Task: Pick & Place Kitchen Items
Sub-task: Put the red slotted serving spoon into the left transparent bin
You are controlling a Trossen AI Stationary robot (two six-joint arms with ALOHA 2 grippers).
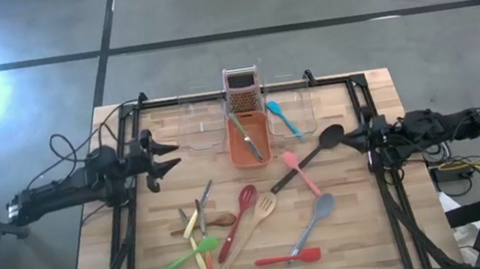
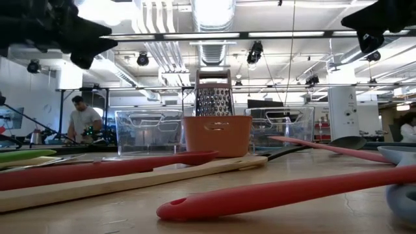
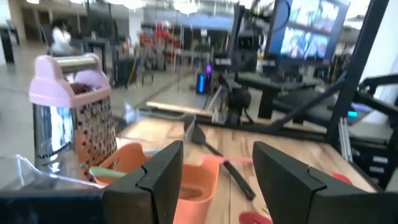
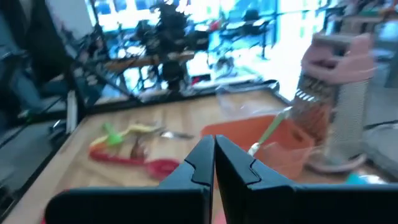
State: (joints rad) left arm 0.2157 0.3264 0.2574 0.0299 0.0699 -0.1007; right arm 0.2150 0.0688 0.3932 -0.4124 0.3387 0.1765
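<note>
Several slim utensils lie flat on the wooden table: a black ladle (image 1: pixel 310 156), a pink spatula (image 1: pixel 301 173), a grey spoon (image 1: pixel 316 223), a red spatula (image 1: pixel 289 258), a red spoon (image 1: pixel 239 222), a slotted wooden spatula (image 1: pixel 253 229), a green spatula (image 1: pixel 191 255) and yellow-handled knives (image 1: pixel 194 226). A green-handled utensil (image 1: pixel 246 137) lies in the orange tub (image 1: pixel 262 153). A blue spatula (image 1: pixel 282 118) lies in a clear tub. My left gripper (image 1: pixel 167 158) (image 3: pixel 217 177) hovers open at the table's left. My right gripper (image 1: pixel 358 137) (image 4: pixel 214 158) hovers shut at the right, next to the ladle's bowl.
A metal grater with a pink handle (image 1: pixel 242 92) stands behind the orange tub at the far edge. Clear tubs (image 1: pixel 203 128) (image 1: pixel 302 108) flank it. Black frame rails (image 1: pixel 130 214) run along the table's left and right sides. A person (image 2: pixel 82 120) stands in the room beyond.
</note>
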